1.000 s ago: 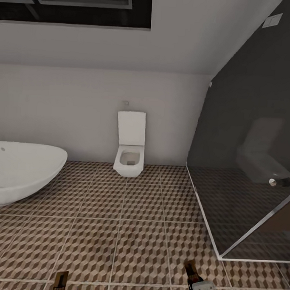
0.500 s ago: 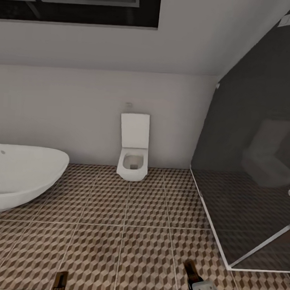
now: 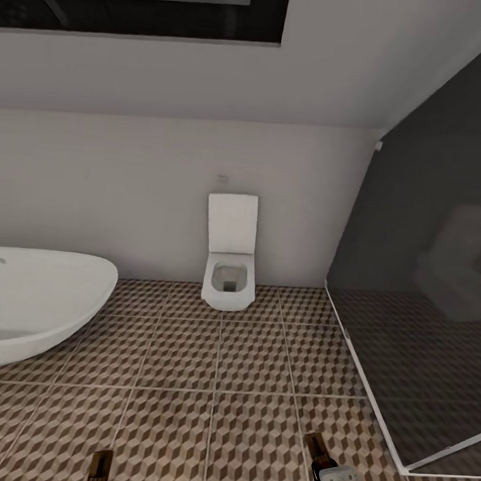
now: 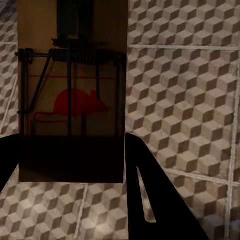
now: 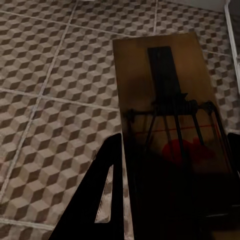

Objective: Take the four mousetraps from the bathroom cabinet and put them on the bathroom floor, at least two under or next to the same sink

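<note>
Each gripper holds a mousetrap above the bathroom floor (image 3: 247,382), which has brown, beige and white cube-pattern tiles. In the left wrist view my left gripper (image 4: 72,167) is shut on a tan mousetrap (image 4: 72,100) with a dark spring bar and a red mouse print. In the right wrist view my right gripper (image 5: 175,200) is shut on a second mousetrap (image 5: 165,100). At the head view's lower edge, the left mousetrap's tip (image 3: 100,466) and the right mousetrap's tip (image 3: 317,449) stick up. The cabinet and the sink are out of view.
A white oval bathtub (image 3: 32,307) stands at the left. A white wall-hung toilet (image 3: 229,275) is at the back wall. A dark glass shower enclosure (image 3: 420,313) with a pale floor rail closes off the right. Open tiled floor lies between them.
The whole head view has shifted: toilet, bathtub and shower glass sit further right and lower, so the camera moved. Both mousetraps keep their places in the grippers.
</note>
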Tool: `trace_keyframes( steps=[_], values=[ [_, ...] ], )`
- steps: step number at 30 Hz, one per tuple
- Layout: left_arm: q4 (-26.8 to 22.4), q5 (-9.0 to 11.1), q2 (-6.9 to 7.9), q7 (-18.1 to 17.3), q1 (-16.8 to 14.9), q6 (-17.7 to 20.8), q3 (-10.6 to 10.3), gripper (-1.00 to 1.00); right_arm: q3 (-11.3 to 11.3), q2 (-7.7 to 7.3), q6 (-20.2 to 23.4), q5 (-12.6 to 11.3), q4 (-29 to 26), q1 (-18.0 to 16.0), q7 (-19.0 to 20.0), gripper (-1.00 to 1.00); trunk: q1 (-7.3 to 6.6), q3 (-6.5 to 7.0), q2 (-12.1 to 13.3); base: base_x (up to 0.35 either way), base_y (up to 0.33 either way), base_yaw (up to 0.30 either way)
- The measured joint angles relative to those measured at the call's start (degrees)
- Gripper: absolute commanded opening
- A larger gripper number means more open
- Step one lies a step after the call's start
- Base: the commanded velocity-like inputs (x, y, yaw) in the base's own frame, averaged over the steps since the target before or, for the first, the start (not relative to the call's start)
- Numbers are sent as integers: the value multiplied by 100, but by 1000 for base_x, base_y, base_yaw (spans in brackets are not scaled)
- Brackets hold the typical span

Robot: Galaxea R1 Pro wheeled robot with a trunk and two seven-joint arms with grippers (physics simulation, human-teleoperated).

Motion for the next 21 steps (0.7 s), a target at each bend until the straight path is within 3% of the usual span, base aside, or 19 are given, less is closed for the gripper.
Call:
trace_keyframes(
  steps=[8, 21],
  values=[
    [-2, 0, 0, 0, 0, -1, 0, -100, 0, -18, 1, 0, 0, 0, 3, -100, 0, 0, 0, 238, 179, 0],
    [-5, -1, 0, 2, 0, 2, 1, -100, 0, -11, -1, 0, 1, 0, -10, -100, 3, 0, 1, 27, 20, 0]
  ],
)
